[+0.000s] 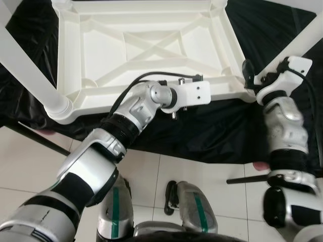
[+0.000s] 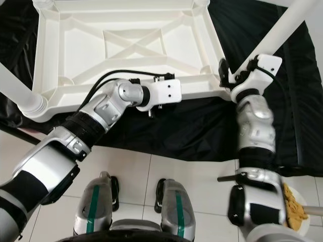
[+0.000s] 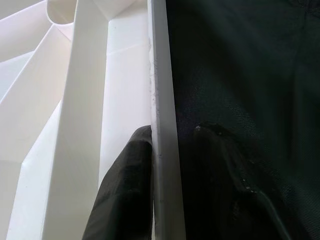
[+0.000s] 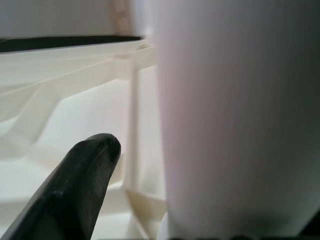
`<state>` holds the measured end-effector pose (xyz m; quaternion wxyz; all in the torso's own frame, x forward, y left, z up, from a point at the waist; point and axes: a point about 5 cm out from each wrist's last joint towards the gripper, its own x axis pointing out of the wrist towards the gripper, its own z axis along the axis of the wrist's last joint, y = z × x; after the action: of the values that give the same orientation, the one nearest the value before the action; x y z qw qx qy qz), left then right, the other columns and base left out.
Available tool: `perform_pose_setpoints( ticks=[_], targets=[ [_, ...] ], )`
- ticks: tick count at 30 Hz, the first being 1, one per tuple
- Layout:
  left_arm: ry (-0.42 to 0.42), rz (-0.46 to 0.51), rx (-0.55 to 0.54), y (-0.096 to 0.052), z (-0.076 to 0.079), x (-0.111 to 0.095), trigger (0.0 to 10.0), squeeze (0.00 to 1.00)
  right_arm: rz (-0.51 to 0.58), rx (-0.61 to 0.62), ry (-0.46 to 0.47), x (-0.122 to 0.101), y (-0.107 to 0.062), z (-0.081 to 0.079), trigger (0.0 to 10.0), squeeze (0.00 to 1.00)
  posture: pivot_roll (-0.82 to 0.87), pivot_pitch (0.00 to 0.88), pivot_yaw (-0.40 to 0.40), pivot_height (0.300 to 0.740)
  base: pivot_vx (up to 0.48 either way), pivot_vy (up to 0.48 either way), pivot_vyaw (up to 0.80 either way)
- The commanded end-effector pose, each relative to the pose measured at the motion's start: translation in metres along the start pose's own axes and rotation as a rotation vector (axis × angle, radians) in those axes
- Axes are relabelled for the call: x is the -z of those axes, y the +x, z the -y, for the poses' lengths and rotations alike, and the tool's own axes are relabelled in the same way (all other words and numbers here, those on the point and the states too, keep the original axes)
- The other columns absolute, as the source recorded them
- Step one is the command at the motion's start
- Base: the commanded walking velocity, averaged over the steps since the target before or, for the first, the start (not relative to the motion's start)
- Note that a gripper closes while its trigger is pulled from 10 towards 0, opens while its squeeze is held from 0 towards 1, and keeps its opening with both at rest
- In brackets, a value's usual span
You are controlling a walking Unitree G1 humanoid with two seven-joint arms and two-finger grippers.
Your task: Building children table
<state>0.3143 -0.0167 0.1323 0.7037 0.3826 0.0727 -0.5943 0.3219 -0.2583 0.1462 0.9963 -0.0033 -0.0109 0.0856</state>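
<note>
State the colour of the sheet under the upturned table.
Black sheet, clearest in the right eye view.

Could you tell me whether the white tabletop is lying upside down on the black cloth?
Yes, the tabletop shows its ribbed underside facing up, resting on the black cloth.

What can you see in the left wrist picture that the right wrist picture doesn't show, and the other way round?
Left wrist: the left hand straddles the upturned table's rim, one finger inside the rim, with black cloth beyond.

Right wrist: a thick white table leg close beside one black finger of the right hand.

Both: the table's white ribbed underside.
</note>
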Motion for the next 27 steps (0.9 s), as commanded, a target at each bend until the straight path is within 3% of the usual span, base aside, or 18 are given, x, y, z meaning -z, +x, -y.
perform_pose_setpoints(
  ticks=[1,10,11,12,14,27],
  targets=[
    [-0.033,-0.057,0.062,0.005,0.013,0.014,10.0,0.0,-0.005,-0.101,0.0,0.0,0.002,-0.001,10.0,0.0,0.06,0.031,-0.072,0.74,0.0,0.0,0.0],
    [-0.033,-0.061,0.06,0.004,0.011,0.015,10.0,0.0,-0.064,-0.212,-0.022,0.006,-0.001,0.014,10.0,0.0,0.06,0.034,-0.066,0.74,0.0,0.0,0.0],
    [-0.033,-0.061,0.06,0.004,0.011,0.015,10.0,0.0,-0.071,-0.212,-0.007,0.008,-0.002,0.016,4.3,0.0,0.07,0.036,-0.067,0.74,0.0,0.0,0.0],
    [-0.033,-0.062,0.06,0.003,0.011,0.015,10.0,0.0,-0.074,-0.221,0.005,0.009,-0.002,0.018,0.4,0.0,0.07,0.036,-0.067,0.74,0.0,0.0,0.0],
    [-0.033,-0.062,0.059,0.003,0.011,0.016,10.0,0.0,-0.084,-0.228,0.011,0.013,-0.003,0.02,0.0,0.0,0.07,0.037,-0.066,0.74,0.0,0.0,0.0],
    [-0.03,-0.066,0.06,0.002,0.01,0.016,10.0,0.0,-0.09,-0.268,0.027,0.019,-0.009,0.022,0.0,0.0,0.07,0.035,-0.057,0.74,0.0,0.0,0.0]
  ],
)
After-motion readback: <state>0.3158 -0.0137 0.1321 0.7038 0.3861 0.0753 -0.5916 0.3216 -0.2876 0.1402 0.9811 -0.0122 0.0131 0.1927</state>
